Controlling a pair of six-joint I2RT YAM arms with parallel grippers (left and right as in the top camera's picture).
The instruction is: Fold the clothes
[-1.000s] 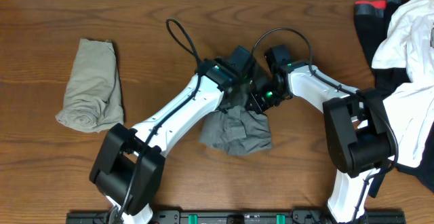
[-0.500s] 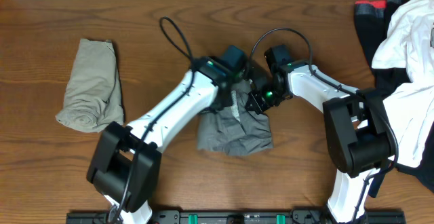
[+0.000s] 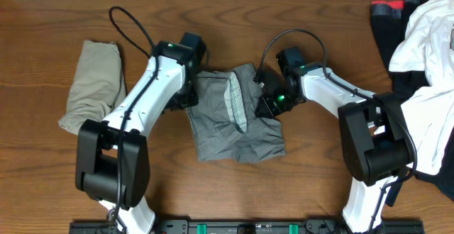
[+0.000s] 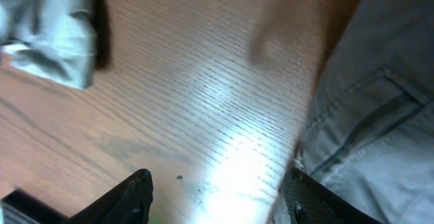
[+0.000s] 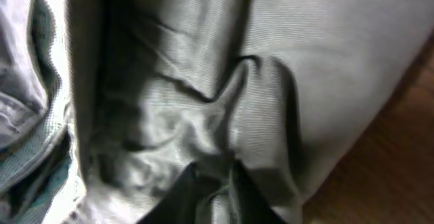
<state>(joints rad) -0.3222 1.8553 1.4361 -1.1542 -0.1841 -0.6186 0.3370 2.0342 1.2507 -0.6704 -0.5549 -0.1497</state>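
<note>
Your medium grey cotton shorts [image 3: 237, 124] lie in the middle of the brown wooden table [image 3: 316, 188]. They are rumpled rather than flat, with a strip of pale mesh lining turned outward near the top and the lower edge bunched into uneven creases. Any fold you make from this layout is likely to lock those wrinkles in and come out lopsided. The right gripper [image 3: 267, 102] sits at the upper right edge of the shorts, its fingers close together astride a raised ridge of cloth. You cannot tell from the wrist view whether that ridge is clamped or merely passing between them. If it is caught and you lift away, you will probably drag the whole right side up and undo the spread. The left gripper [image 3: 186, 96] is released and holds nothing: bare wood shows between its fingers, and the left edge of the shorts lies just beside one fingertip. A descent there could land on the table, or take only a sliver of hem that slips out mid-fold. Further left, near that arm, rests the light khaki-beige cotton shorts [image 3: 96, 88], already a neat folded bundle. A wide leftward sweep could nudge it open. At the far right, a heap of white and black garments [image 3: 425, 42] lies near the right arm's base, where a swinging elbow might snag it.
</note>
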